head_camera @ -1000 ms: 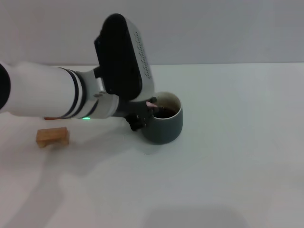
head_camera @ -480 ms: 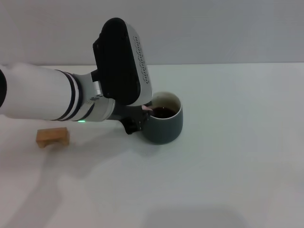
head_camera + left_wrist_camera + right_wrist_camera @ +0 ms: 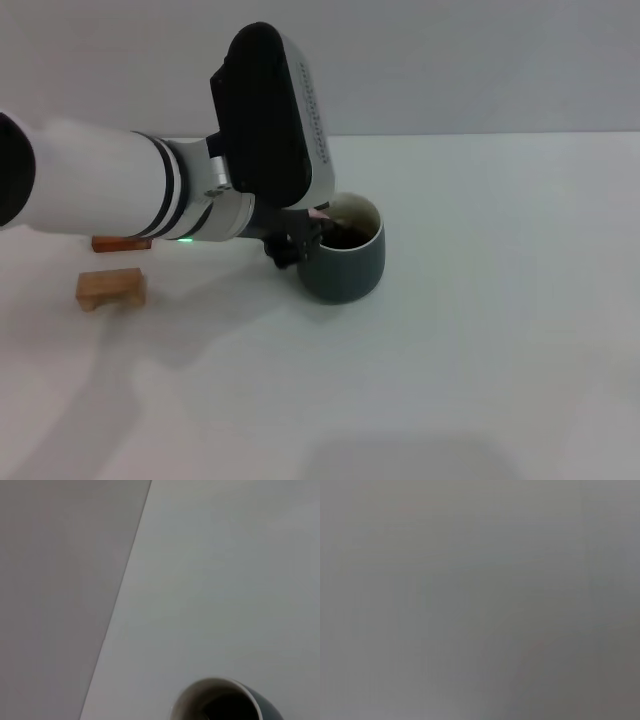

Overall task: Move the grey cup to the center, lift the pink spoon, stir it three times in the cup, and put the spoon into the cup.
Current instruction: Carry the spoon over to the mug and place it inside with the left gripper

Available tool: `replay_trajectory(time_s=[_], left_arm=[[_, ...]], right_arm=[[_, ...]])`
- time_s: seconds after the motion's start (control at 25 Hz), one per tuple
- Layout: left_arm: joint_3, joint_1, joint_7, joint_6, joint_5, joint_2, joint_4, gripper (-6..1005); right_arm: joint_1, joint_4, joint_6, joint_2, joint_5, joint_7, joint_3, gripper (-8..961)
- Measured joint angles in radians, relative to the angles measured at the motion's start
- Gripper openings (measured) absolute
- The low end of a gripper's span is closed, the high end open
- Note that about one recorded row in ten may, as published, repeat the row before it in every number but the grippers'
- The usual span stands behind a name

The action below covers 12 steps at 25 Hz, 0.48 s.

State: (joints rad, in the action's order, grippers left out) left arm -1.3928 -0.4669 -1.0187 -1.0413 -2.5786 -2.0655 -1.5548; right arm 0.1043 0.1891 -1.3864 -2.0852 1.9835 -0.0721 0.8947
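The grey cup stands on the white table near the middle, with dark liquid inside. It also shows in the left wrist view as a pale rim and dark inside. My left gripper hangs at the cup's left rim, shut on the pink spoon. Only a small pink bit of the handle shows above the rim. The spoon's bowl is hidden inside the cup. My right gripper is out of view.
A pale wooden block lies at the left of the table. A second, redder block peeks out behind my left arm. The table spreads to the right and front of the cup.
My left arm has barely moved, and the spoon handle is still at the cup's rim. The cup has stayed in place.
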Motion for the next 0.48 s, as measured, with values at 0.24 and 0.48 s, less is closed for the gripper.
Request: replay_trajectory(time_s=[0.24,0.48], left_arm=[[0.021,0.001,0.006,0.008,0.005,-0.001,-0.005,224],[0.024,0.024,0.006,0.003,0.005,0.0,-0.018,227]], right_arm=[[0.0,0.001,0.002,-0.001,0.0,0.0,-0.001,-1],[0.0,0.003,0.003,-0.001,0.0,0.0,-0.013,-1]])
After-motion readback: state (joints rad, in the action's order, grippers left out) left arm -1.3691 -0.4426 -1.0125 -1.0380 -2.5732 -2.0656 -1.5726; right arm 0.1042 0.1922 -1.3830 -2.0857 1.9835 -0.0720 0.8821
